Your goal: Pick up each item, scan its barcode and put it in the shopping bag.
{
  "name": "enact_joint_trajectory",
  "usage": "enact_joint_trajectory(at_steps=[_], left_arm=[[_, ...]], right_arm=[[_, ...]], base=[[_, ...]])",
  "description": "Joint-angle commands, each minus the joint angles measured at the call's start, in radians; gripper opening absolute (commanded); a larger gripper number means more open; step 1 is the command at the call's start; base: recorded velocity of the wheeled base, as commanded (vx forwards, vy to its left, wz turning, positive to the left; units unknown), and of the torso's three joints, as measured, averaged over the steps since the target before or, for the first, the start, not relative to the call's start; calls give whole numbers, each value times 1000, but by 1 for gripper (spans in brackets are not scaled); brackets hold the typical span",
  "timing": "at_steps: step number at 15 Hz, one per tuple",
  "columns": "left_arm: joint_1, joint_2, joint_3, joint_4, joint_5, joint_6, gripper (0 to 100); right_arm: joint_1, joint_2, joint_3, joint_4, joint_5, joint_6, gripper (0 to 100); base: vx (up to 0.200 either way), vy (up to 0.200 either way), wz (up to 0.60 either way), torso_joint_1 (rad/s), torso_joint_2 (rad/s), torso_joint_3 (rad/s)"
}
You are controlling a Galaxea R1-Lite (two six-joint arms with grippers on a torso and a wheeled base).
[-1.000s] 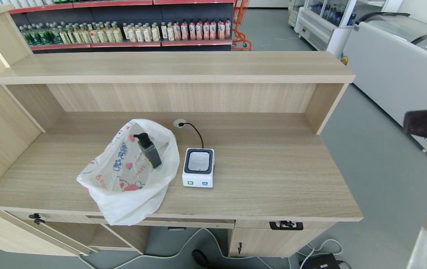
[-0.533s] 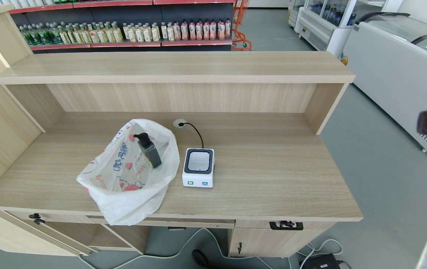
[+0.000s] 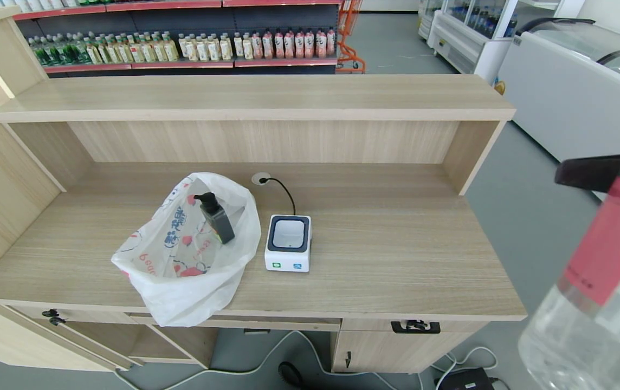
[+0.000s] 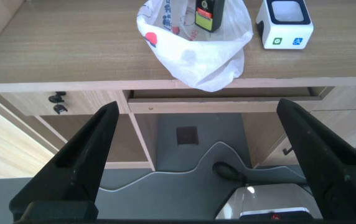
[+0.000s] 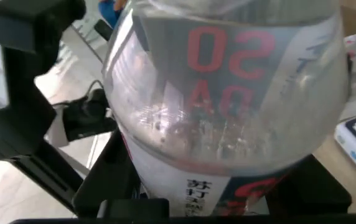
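Note:
A white shopping bag with red print lies open on the wooden counter, and a black pump bottle stands inside it. A white barcode scanner sits just right of the bag. My right gripper is shut on a clear bottle with a pink-red label, held high off the counter's right end and close to the head camera; one dark finger shows beside it. My left gripper hangs open higher than the counter's front edge, with the bag and the scanner at the top of its view.
A raised shelf tops the counter's back wall. The scanner's black cable runs to a hole behind it. Drawer handles sit under the front edge. White freezers stand to the right, with stocked store shelves behind.
The bottle in my right gripper first slid out toward the head view's right edge, then swung back in. Bag, pump bottle and scanner have not moved.

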Motion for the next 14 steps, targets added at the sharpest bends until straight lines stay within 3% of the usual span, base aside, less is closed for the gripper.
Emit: enact_joint_trajectory(at_steps=[1, 2, 4, 6, 9, 11, 14], left_arm=[[0, 0, 0, 0, 0, 0, 100], [0, 0, 0, 0, 0, 0, 100], [0, 0, 0, 0, 0, 0, 100], [0, 0, 0, 0, 0, 0, 100], [0, 1, 0, 0, 0, 0, 100], [0, 0, 0, 0, 0, 0, 100], [0, 0, 0, 0, 0, 0, 100]], right_arm=[[-269, 60, 56, 162, -84, -454, 0], [-373, 79, 93, 182, -125, -618, 0], [-465, 79, 145, 178, -182, -648, 0], [-473, 93, 161, 107, -312, -648, 0], [-468, 200, 194, -146, -409, -673, 0], [-463, 244, 211, -266, -421, -674, 0], [-463, 243, 228, -292, -421, -750, 0]], base=[[0, 0, 0, 0, 0, 0], [0, 0, 0, 0, 0, 0], [0, 0, 0, 0, 0, 0], [0, 0, 0, 0, 0, 0], [0, 0, 0, 0, 0, 0], [0, 0, 0, 0, 0, 0], [0, 0, 0, 0, 0, 0]])
